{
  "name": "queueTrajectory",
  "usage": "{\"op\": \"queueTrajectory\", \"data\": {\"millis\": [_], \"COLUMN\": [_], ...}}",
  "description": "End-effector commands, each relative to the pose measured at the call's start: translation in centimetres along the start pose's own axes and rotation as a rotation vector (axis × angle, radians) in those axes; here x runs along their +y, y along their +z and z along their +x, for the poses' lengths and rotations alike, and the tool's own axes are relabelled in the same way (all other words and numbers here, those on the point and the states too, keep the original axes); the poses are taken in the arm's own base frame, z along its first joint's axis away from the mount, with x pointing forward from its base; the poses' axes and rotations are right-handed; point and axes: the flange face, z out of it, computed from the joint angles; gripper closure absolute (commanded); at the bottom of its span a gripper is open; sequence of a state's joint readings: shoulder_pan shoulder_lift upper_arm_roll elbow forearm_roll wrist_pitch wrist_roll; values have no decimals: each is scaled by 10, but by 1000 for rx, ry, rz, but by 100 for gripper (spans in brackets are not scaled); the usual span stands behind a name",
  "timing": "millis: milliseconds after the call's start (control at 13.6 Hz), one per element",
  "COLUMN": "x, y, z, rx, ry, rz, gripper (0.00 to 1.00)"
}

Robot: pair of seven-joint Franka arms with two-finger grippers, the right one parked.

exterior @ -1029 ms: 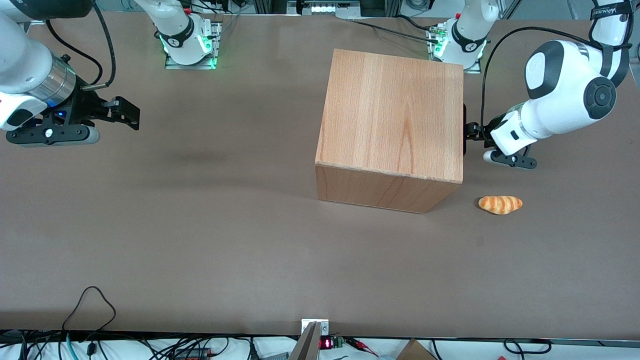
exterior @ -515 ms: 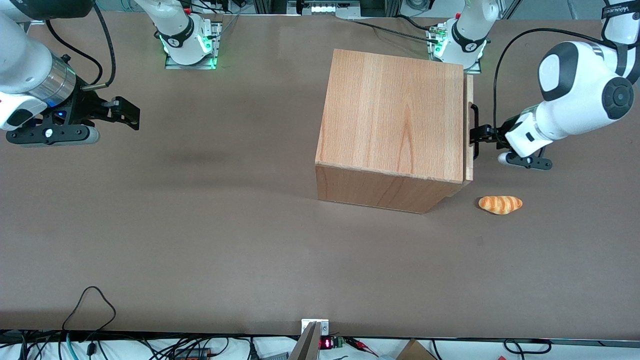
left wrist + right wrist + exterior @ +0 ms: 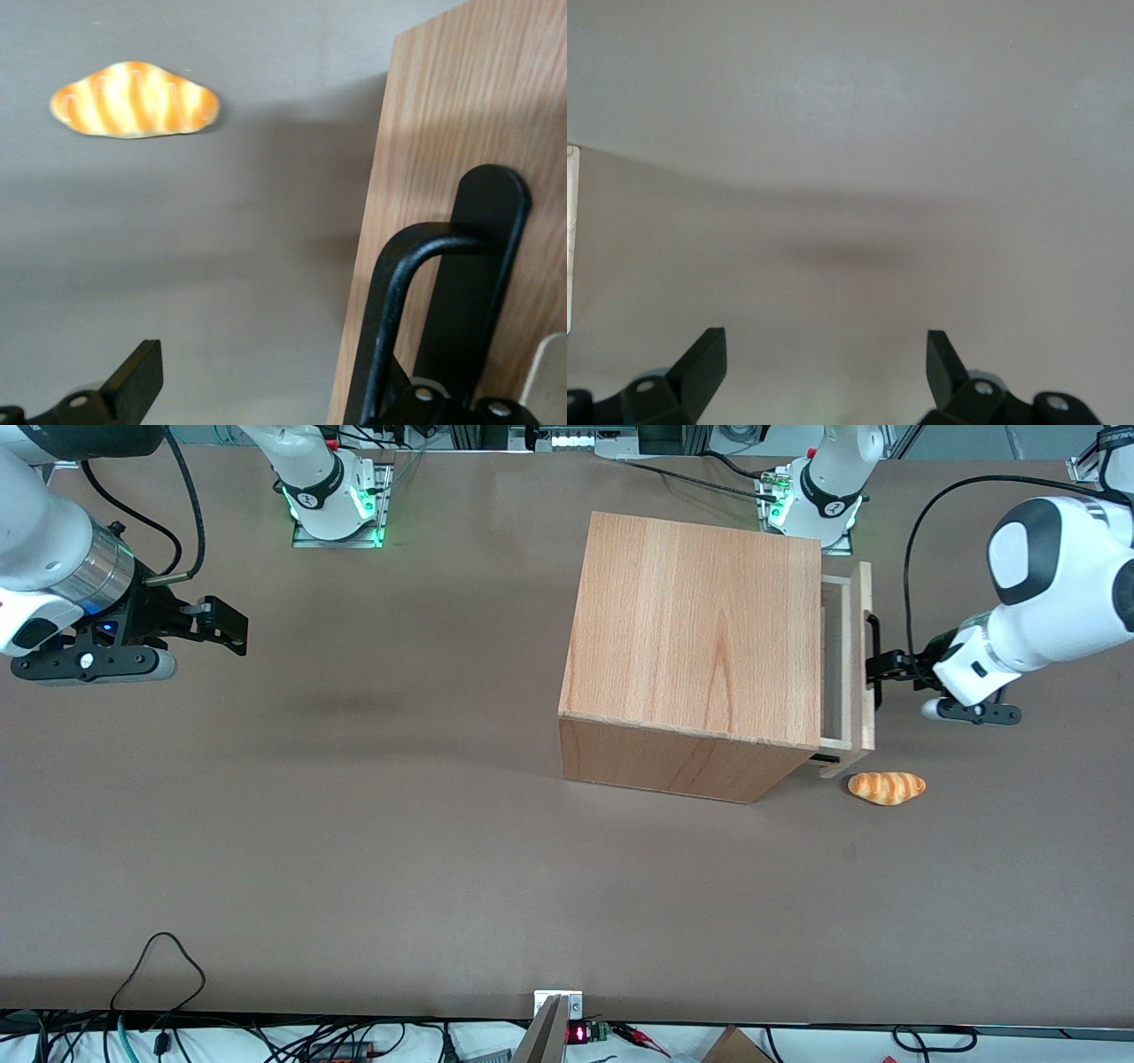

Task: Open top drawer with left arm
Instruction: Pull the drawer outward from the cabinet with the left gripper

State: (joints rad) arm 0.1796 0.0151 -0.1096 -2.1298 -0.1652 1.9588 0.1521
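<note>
One top drawer point(image 3: 846, 664) stood partly out of the single cabinet point(image 3: 695, 633) near the bench point(image 3: 354, 850) edge at the working arm's end. The hand point(image 3: 879, 669) hooked its black handle point(image 3: 416, 301); its grip cannot be told. One bread roll point(image 3: 886, 786) lay nearby.

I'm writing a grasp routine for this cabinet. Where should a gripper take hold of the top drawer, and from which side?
Grip the black handle at mid-span, coming straight at the front panel from the working arm's end. The bar stands proud of the panel, leaving finger room. The gripper is at that spot now.
</note>
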Motion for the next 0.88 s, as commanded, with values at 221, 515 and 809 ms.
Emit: {"op": "queueTrajectory", "data": {"millis": [221,515,809], "x": [-60,-92,-118], "y": [-11,-15,-16], "z": [-2,0,6], "rx": [17,28,31], "ry": [-55,-108,-142], "rz": [68,59,48], "gripper": [0,0,0]}}
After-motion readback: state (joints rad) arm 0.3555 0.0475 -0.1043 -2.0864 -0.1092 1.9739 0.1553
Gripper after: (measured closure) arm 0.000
